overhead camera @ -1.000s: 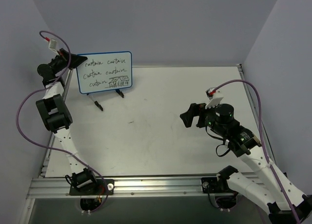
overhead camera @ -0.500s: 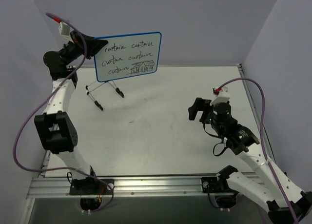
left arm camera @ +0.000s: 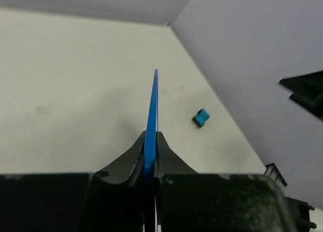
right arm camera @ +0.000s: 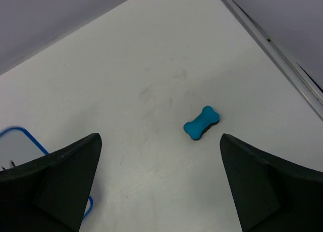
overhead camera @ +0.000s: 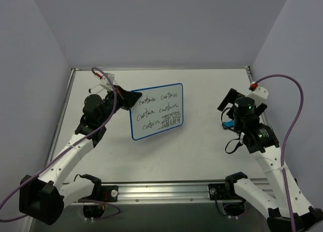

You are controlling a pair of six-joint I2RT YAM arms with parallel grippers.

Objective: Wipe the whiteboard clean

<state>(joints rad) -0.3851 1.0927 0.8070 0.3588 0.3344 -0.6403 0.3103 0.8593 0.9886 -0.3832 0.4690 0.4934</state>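
Note:
The whiteboard (overhead camera: 157, 110), white with a blue frame and black handwriting, hangs tilted over the table's middle. My left gripper (overhead camera: 132, 99) is shut on its left edge. The left wrist view shows the board edge-on as a blue strip (left arm camera: 153, 105), pinched between the left gripper's (left arm camera: 150, 141) black fingers. A small blue bone-shaped eraser (right arm camera: 201, 123) lies on the table at the right. It also shows as the eraser (left arm camera: 202, 118) in the left wrist view. My right gripper (right arm camera: 160, 141) hovers above it, wide open and holding nothing. In the overhead view the right gripper (overhead camera: 229, 113) partly covers the eraser (overhead camera: 228, 125). A corner of the whiteboard (right arm camera: 12, 148) shows at the left of the right wrist view.
Grey walls close the table in at the back and both sides. A metal rail (right arm camera: 272, 45) runs along the table's right edge, close to the eraser. An aluminium beam (overhead camera: 151, 191) with both arm bases lines the near edge.
The left arm lifted the whiteboard from the back left corner and carried it toward the table's middle. The right gripper swung right and back to hover over the eraser, staying open.

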